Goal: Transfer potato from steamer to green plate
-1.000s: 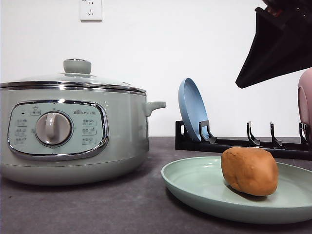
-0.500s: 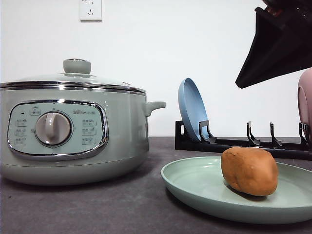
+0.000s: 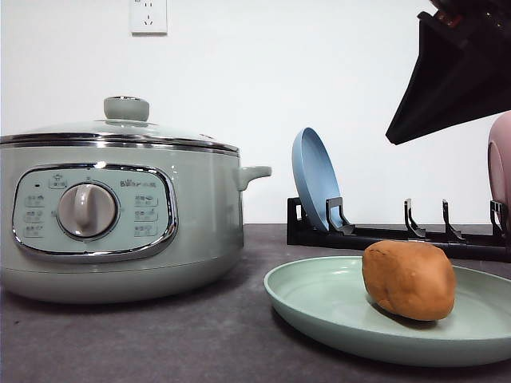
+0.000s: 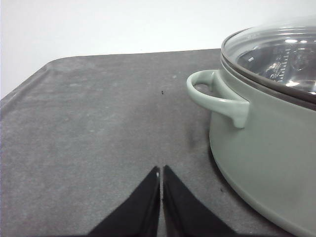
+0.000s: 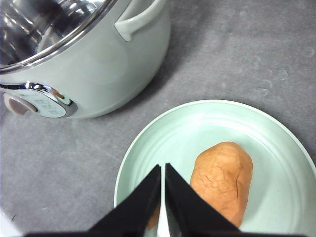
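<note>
The orange-brown potato (image 3: 409, 280) lies on the pale green plate (image 3: 319, 299) at the front right of the table; from above the potato (image 5: 222, 180) rests right of the green plate's (image 5: 207, 123) middle. The sage-green steamer (image 3: 120, 215) stands at the left with its glass lid on. My right gripper (image 5: 162, 170) hangs above the plate, shut and empty, its tips just beside the potato. Its dark arm (image 3: 459, 76) shows at the upper right. My left gripper (image 4: 161, 173) is shut and empty over the bare table, beside the steamer's (image 4: 266, 148) side handle (image 4: 217, 96).
A black dish rack (image 3: 399, 234) stands behind the plate, holding a blue plate (image 3: 314, 179) on edge and a pink plate (image 3: 501, 167) at the far right. A wall socket (image 3: 148, 16) sits on the white wall. Dark grey tabletop (image 4: 98, 123) lies open left of the steamer.
</note>
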